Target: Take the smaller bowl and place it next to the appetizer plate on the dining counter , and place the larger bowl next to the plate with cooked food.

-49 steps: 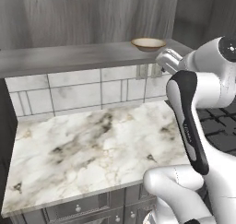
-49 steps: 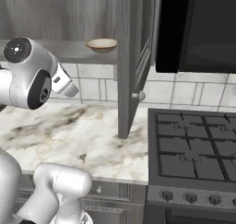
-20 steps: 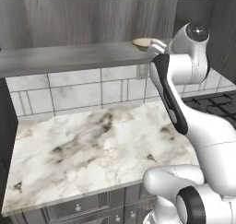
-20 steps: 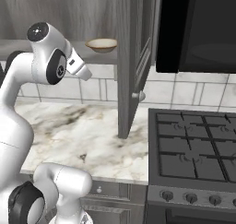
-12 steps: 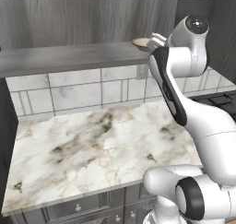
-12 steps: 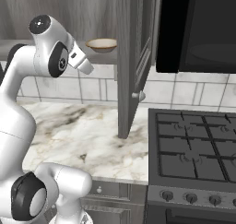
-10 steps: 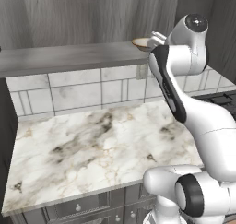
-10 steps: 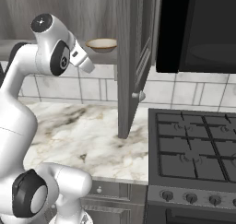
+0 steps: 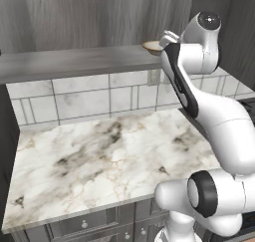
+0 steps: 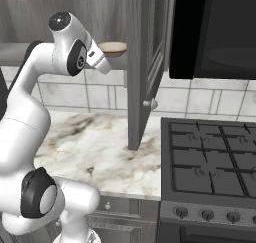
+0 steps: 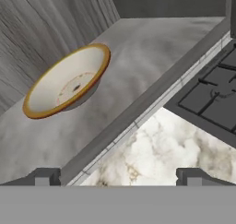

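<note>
My gripper [image 11: 118,174] is spread wide and holds nothing, raised near the grey wood-grain shelf [image 11: 152,48]. The bowl [image 11: 67,80] sits on that shelf by the streaked cabinet wall: shallow, round, tan with a brown-gold rim and a speckled pale inside. It is apart from my fingertips [image 11: 46,176]. Below lies veined white marble counter [image 9: 109,161], and a dark iron stove [image 10: 210,162] beside it.

Ahead of my pincer [image 11: 117,174], the smaller bowl [image 11: 67,80] looks cream inside with an ochre rim; grey-grained shelf [image 11: 152,43], white brown-veined surface [image 9: 99,161].
</note>
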